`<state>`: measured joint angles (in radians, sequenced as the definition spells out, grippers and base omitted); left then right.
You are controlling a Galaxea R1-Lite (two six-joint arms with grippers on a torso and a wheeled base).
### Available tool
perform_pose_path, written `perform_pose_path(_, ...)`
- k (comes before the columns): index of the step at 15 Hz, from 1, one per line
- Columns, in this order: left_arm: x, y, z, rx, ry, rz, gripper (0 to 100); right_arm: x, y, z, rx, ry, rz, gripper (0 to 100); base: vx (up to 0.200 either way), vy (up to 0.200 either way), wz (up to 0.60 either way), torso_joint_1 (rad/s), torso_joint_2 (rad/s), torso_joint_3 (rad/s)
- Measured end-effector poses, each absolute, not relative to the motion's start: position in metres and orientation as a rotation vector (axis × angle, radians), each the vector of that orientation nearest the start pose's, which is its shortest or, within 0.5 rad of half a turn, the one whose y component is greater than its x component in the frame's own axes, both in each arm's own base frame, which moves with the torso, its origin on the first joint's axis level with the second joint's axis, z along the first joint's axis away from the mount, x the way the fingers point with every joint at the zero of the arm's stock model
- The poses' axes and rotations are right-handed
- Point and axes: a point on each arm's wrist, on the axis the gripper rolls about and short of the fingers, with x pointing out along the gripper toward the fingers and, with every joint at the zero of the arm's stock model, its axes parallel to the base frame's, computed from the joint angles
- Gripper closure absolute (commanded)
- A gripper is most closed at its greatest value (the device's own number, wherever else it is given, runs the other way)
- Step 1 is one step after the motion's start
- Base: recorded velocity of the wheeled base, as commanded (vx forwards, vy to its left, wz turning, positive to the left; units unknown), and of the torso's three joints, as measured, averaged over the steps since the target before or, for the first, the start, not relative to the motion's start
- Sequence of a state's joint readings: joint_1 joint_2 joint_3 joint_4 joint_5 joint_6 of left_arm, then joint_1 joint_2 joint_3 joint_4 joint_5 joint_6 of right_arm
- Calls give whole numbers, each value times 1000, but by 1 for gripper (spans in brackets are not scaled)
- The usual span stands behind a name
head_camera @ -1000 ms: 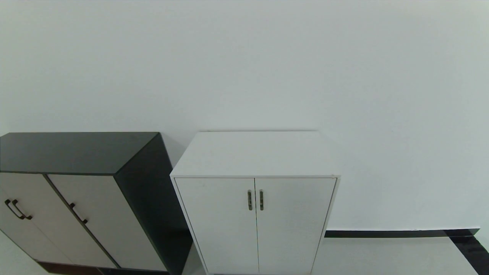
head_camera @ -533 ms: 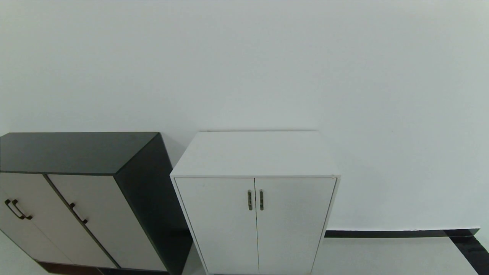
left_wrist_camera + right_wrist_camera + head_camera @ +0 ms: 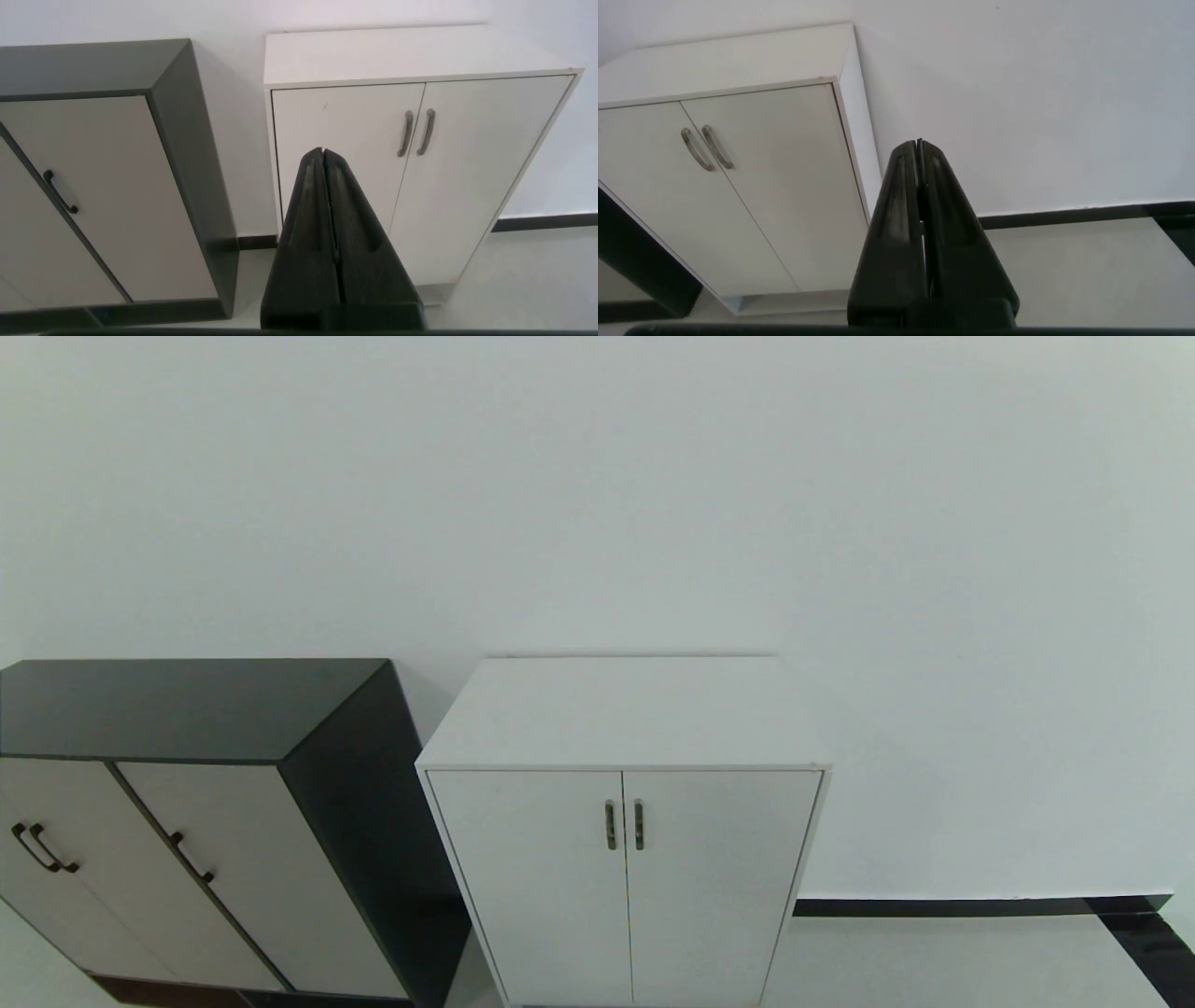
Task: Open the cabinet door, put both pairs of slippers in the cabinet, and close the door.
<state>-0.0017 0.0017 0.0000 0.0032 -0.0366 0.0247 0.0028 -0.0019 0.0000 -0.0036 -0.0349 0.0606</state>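
two cabinet doors (image 3: 541, 887) shut, bottoms cropped; left pincer (image 3: 322, 154), right pincer (image 3: 918, 147) closed

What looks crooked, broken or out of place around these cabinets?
Nothing stands out. The white cabinet has both doors shut and flush, with handles upright and parallel. The black cabinet beside it is shut too.
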Motion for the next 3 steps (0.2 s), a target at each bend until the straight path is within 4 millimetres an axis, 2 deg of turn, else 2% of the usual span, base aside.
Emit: perform_pose_path(3, -23, -1, 75, 25, 4, -39, 100, -23, -1, 76, 61, -6, -32, 100, 0, 0, 0, 0, 0, 0)
